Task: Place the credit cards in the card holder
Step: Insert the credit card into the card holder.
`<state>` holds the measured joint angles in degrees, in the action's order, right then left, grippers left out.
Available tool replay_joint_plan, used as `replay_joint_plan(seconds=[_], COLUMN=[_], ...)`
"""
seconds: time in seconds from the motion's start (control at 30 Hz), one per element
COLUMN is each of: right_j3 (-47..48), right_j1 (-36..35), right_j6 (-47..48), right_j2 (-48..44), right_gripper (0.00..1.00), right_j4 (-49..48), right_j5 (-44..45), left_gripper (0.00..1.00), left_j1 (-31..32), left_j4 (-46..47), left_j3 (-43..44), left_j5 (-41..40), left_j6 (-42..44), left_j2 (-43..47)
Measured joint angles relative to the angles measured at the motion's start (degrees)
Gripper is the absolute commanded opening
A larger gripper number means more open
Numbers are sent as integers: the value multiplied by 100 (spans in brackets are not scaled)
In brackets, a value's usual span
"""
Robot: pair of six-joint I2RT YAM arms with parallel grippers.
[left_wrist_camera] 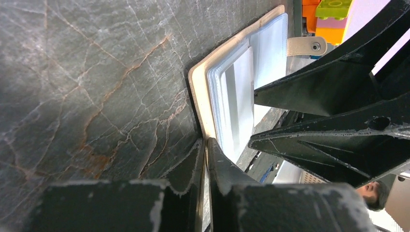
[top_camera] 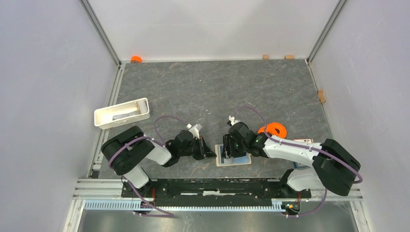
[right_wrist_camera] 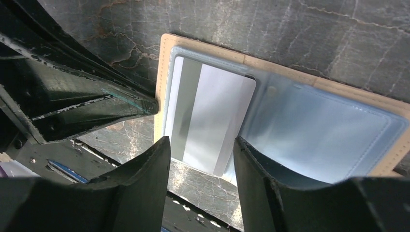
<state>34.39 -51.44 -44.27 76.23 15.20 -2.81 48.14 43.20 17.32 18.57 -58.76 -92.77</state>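
Though wordless, grey card [right_wrist_camera: 212, 116] partly in card holder [right_wrist_camera: 329, 125]; left tool [left_wrist_camera: 205, 145] pinching it, right tool [right_wrist_camera: 200, 145] spread.

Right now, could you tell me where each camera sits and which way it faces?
Top external: above and behind, facing down; left arm and right arm show.
Left wrist: low, along the left gripper pinching the card holder.
Right wrist: down past the right gripper onto the grey card.
All three share the card holder.
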Motion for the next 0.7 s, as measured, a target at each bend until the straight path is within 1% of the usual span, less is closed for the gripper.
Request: replay_joint_plan(seconds=[0.27,0.37,0.43,0.5,0.53,0.57,0.6,0.63,0.7], right_j3=[22,72,153,282,382,468,551,629,761], right_j1=[-48,-66,-79,-98,-107,-116,-127,-133,-129], right_j6=[7,24,66,107,144,181,240,310,463], right_j2=[87,109,120,116,101,66,7,-79,-308], right_gripper=[52,54,55,59,62,64,66,68,72], right_j4=[-74,-17,70,168,212,240,273,313,402], right_j5=[20,50,81,149,186,236,308,389,581], left_gripper=[10,14,21,31,39,44,47,50,56], left_j1=[0,0,0,2,11,13,11,11,-70], left_j4=[293,273,190,-127,-297,-564,-984,-1075,-1731], left_j3=[-22,-22,-11,48,87,153,260,284,452], left_j5=[61,57,44,9,-28,-57,-131,-164,-308], left_j6=[-125,-122,-118,-85,-33,24,164,192,437], left_j2=[-175,-168,-118,44,140,273,516,579,903])
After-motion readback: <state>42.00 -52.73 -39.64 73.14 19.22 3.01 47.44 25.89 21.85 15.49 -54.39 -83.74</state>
